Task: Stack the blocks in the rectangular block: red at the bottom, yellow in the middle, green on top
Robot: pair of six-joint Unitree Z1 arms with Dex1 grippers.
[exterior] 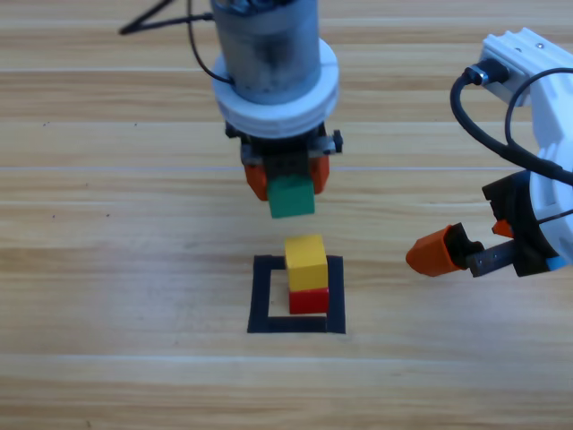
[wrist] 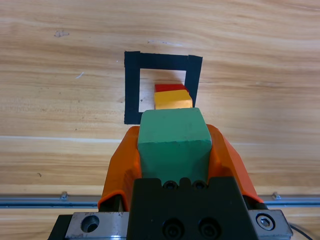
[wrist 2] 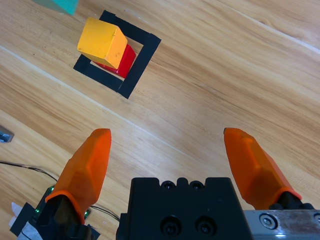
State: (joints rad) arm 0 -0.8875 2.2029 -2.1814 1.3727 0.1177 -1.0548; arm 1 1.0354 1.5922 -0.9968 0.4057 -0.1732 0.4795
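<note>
My left gripper [exterior: 288, 179] clamps the green cube [exterior: 292, 196] above the table, just short of the yellow cube [exterior: 305, 262], which sits on the red cube [exterior: 310, 300] inside the black tape square [exterior: 265, 296]. My right gripper [exterior: 470, 253] waits spread wide at the right.

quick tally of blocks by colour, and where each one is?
Red block: 1, bottom of the stack inside the black tape square.
Yellow block: 1, on top of the red one.
Green block: 1, held in the left tool, off the stack.
Total: 3 blocks.
The right tool is open and holds nothing.
</note>
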